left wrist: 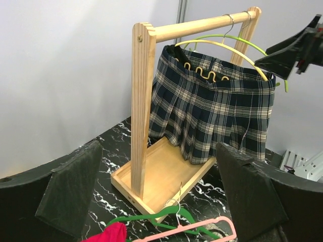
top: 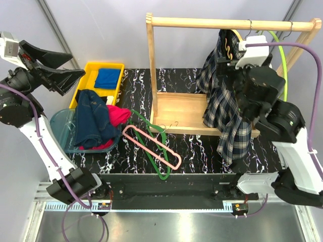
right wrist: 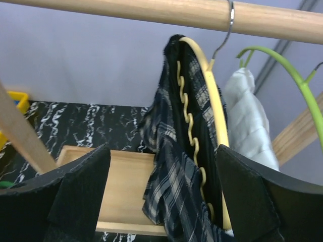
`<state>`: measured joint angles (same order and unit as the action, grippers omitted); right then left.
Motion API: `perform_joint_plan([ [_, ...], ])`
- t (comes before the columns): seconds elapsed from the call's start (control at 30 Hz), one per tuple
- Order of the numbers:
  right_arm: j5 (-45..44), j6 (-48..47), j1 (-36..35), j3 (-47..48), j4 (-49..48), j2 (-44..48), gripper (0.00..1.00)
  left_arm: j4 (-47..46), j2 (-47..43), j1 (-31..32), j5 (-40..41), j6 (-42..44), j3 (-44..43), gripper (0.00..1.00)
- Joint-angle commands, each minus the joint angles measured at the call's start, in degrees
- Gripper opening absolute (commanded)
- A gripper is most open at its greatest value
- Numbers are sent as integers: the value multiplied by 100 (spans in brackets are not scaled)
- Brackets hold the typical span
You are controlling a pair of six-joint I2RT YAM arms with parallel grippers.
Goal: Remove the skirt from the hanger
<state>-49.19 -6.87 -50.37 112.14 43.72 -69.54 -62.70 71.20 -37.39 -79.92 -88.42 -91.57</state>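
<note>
The navy plaid skirt (top: 222, 103) hangs on the pale yellow hanger (top: 228, 48), which hooks on the wooden rail at the right. My right gripper (top: 231, 75) is open right beside the skirt's top. In the right wrist view its jaws stand either side of the skirt (right wrist: 169, 171) and the hanger (right wrist: 213, 96), not closed on them. My left gripper (top: 75, 64) is open and empty, raised at the far left. In the left wrist view (left wrist: 159, 146) it faces the skirt (left wrist: 217, 116) and the hanger (left wrist: 229, 49) from a distance.
The wooden rack (top: 179, 113) has a tray base and a top rail (top: 202, 22). A green hanger (right wrist: 282, 63) with a white garment (right wrist: 247, 116) hangs behind. A green hanger (top: 146, 132) and a pink hanger (top: 171, 154) lie on the table. A basin (top: 58, 121) holds denim, next to a yellow bin (top: 91, 68).
</note>
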Motion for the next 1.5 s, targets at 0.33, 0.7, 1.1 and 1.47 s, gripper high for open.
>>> perform_joint_plan([
  [0.33, 154, -737, 1811, -359, -1665, -174, 96, 1698, -589, -49, -217, 1951, 631, 99],
  [0.7, 1631, 379, 3147, -658, -1358, -499, 91, 1691, -520, -76, -217, 2031, 676, 99],
  [1.1, 2414, 846, 3147, -579, -1129, -596, 0, 1708, -546, -102, -243, 2215, 886, 99],
  [1.47, 2677, 380, 3147, 359, -1648, -552, 0, 1787, -467, -85, -155, 2356, 913, 99],
])
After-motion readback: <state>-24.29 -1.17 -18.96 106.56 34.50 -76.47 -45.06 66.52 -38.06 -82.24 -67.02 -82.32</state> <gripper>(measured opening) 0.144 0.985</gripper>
